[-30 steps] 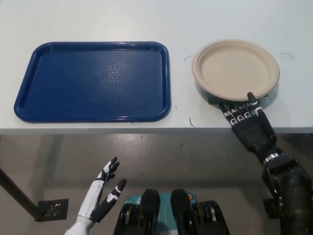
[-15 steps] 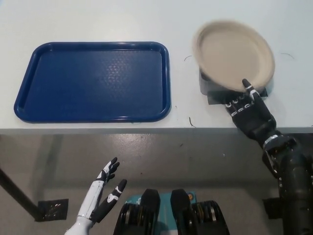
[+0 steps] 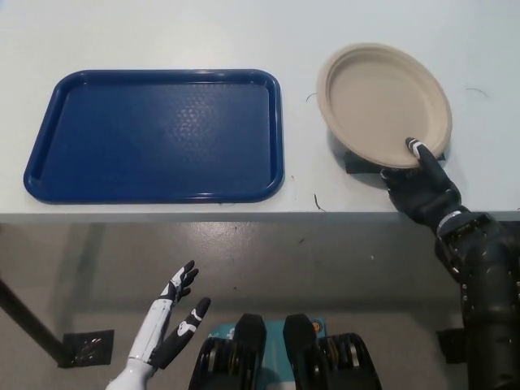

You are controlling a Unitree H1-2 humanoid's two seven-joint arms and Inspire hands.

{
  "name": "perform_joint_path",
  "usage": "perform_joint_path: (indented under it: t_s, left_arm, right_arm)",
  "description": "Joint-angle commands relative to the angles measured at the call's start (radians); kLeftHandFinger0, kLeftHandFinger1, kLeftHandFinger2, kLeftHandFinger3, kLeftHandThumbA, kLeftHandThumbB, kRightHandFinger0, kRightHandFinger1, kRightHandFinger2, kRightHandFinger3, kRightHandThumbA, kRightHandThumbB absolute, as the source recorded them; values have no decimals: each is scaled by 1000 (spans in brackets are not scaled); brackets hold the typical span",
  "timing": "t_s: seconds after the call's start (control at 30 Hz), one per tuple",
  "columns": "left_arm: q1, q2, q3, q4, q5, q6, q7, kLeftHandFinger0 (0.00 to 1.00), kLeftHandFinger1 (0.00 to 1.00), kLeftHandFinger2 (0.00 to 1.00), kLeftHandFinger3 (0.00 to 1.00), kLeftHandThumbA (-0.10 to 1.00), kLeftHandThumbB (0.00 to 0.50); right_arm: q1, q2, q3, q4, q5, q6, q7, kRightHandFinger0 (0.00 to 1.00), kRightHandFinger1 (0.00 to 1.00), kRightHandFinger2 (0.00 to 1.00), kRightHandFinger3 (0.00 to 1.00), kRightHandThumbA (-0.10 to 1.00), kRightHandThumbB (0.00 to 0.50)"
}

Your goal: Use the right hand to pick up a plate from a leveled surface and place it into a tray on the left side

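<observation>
I see my black right hand (image 3: 420,185) gripping the near rim of the round beige paper plate (image 3: 383,104), which tilts above the pale bench (image 3: 162,32), right of the empty blue plastic tray (image 3: 154,134). My white left hand (image 3: 171,317) rests open below the bench edge.

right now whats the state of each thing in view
plate: tilted, near edge held by the right hand
right hand: shut on the plate's rim
tray: flat on the table, nothing in it
left hand: open, resting below the table edge
block under the plate: on the table
</observation>
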Motion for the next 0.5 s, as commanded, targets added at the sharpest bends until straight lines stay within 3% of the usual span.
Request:
perform_joint_path:
  t_s: [0.0,0.07,0.17,0.3,0.37,0.47]
  left_arm:
    - [-21,17,-4,-31,-17,-39,1,1000,1000,1000,1000,846,206]
    - [-21,17,-4,-30,-19,-39,0,1000,1000,1000,1000,848,206]
    - [-24,19,-6,-30,-18,-39,3,1000,1000,1000,1000,847,190]
    - [-28,21,-6,-28,-19,-39,3,1000,1000,1000,1000,851,189]
    - [-29,23,-3,-24,-18,-39,2,1000,1000,1000,1000,854,193]
    - [-28,21,0,-25,-17,-39,-1,1000,1000,1000,1000,860,200]
  right_arm:
    - [25,15,15,-96,-45,11,-99,0,171,586,774,-100,26]
    - [43,17,39,-157,-66,11,-89,0,134,552,757,-100,25]
    - [79,36,101,-392,-87,11,-156,0,88,530,1000,-100,14]
    - [106,15,182,-632,-78,11,-172,0,120,542,972,-100,3]
    - [106,-2,208,-725,-28,11,-217,0,229,597,946,-100,28]
    - [98,-35,235,-856,-11,11,-272,0,324,619,910,-100,20]
